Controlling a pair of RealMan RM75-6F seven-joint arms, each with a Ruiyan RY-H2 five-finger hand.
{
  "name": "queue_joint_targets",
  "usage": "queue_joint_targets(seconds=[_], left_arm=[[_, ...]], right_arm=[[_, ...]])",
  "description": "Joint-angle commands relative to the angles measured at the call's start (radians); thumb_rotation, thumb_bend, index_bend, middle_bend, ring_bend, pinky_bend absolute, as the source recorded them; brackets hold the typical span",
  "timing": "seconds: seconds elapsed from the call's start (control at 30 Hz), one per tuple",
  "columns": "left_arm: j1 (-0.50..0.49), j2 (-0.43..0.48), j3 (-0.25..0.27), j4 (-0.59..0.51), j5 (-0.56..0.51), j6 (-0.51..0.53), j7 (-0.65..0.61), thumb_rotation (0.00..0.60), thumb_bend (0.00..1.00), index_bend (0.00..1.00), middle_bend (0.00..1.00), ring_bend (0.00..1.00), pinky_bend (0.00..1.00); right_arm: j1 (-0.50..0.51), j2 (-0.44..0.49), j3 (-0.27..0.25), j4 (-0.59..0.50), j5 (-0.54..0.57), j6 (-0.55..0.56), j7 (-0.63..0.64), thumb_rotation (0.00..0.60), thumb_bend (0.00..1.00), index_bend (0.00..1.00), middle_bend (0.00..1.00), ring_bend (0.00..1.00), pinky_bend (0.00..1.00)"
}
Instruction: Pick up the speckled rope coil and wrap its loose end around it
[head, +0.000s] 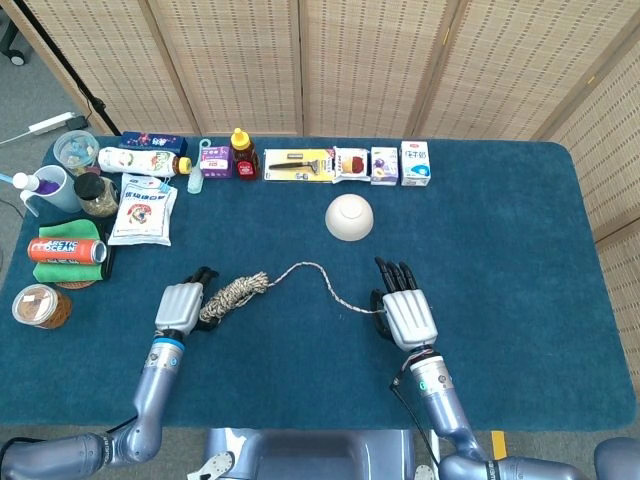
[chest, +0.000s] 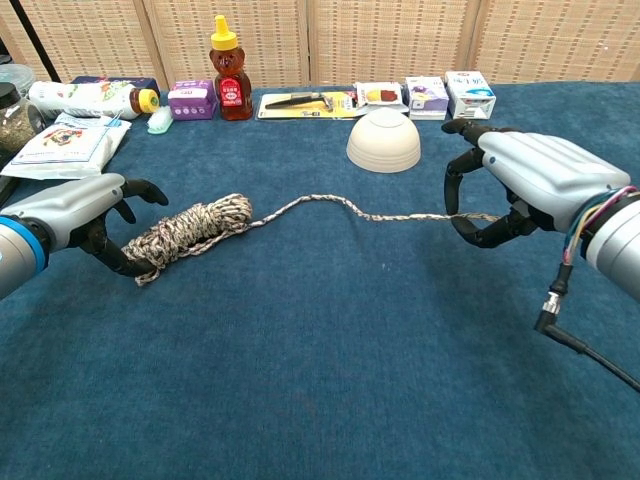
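Left hand (chest: 75, 215): fingers still open at the near end of the speckled rope coil (chest: 190, 228), lying on the blue counter (chest: 330, 380). Right hand (chest: 525, 185): fingers hooked over the loose end (chest: 400, 214), seemingly pinching it, stretched out between both hands. Not lifted, no wraps made: left hand's grasp not yet closed, raising and winding all left to do.

— What is hidden near the right hand (chest: 530, 190)?
— The tip of the loose end (chest: 480, 217) is covered by the palm, so whether it is pinched cannot be told.
— And the speckled rope coil (chest: 190, 228)?
— Its near end is masked by the left hand (chest: 85, 215); contact is unclear.
— Anything cut off?
— The jar (chest: 12, 115) is cropped by the chest view's left edge; package labels are too small to be read.
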Motion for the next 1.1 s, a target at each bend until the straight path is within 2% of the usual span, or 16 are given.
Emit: queue_joint_targets(seconds=[0.03, 0.27, 0.43, 0.6, 0.7, 0.77, 0.87, 1.1], left_arm=[[-0.006, -0.008, -0.001, 0.002, -0.007, 0.005, 0.012, 0.6, 0.28, 0.23, 0.19, 0.27, 0.49], [-0.029, -0.035, -0.009, 0.015, -0.023, 0.029, 0.065, 0.6, 0.37, 0.26, 0.21, 0.28, 0.49], [-0.044, -0.057, -0.011, 0.035, -0.024, 0.04, 0.093, 0.6, 0.41, 0.36, 0.23, 0.3, 0.49], [-0.067, -0.089, -0.008, 0.076, -0.029, 0.039, 0.135, 0.6, 0.5, 0.44, 0.32, 0.38, 0.54], [-0.075, -0.104, -0.006, 0.101, -0.02, 0.043, 0.142, 0.6, 0.57, 0.54, 0.41, 0.46, 0.59], [-0.078, -0.116, -0.005, 0.123, -0.003, 0.051, 0.136, 0.6, 0.61, 0.61, 0.48, 0.51, 0.64], [-0.075, -0.125, -0.002, 0.153, 0.042, 0.066, 0.098, 0.6, 0.63, 0.67, 0.52, 0.55, 0.67], [-0.059, -0.095, 0.014, 0.184, 0.136, 0.061, -0.008, 0.6, 0.64, 0.7, 0.54, 0.56, 0.68]], right_arm=[[0.0, 0.001, 0.0, 0.001, 0.0, 0.0, 0.0, 0.6, 0.49, 0.65, 0.0, 0.0, 0.0], [-0.001, 0.0, -0.001, 0.003, -0.005, 0.0, 0.004, 0.6, 0.49, 0.65, 0.0, 0.0, 0.0], [-0.001, -0.001, -0.003, 0.003, -0.007, 0.0, 0.003, 0.6, 0.49, 0.65, 0.0, 0.0, 0.0], [-0.002, -0.001, -0.003, 0.003, -0.01, 0.002, 0.005, 0.6, 0.49, 0.65, 0.0, 0.0, 0.0], [-0.003, 0.0, -0.003, 0.002, -0.011, 0.002, 0.007, 0.6, 0.49, 0.65, 0.0, 0.0, 0.0], [-0.003, 0.0, -0.003, 0.002, -0.012, 0.003, 0.008, 0.6, 0.49, 0.65, 0.0, 0.0, 0.0], [-0.005, 0.002, -0.004, 0.0, -0.015, 0.003, 0.012, 0.6, 0.49, 0.66, 0.0, 0.0, 0.0], [-0.009, 0.012, -0.01, -0.009, -0.032, 0.009, 0.015, 0.6, 0.49, 0.66, 0.0, 0.0, 0.0]])
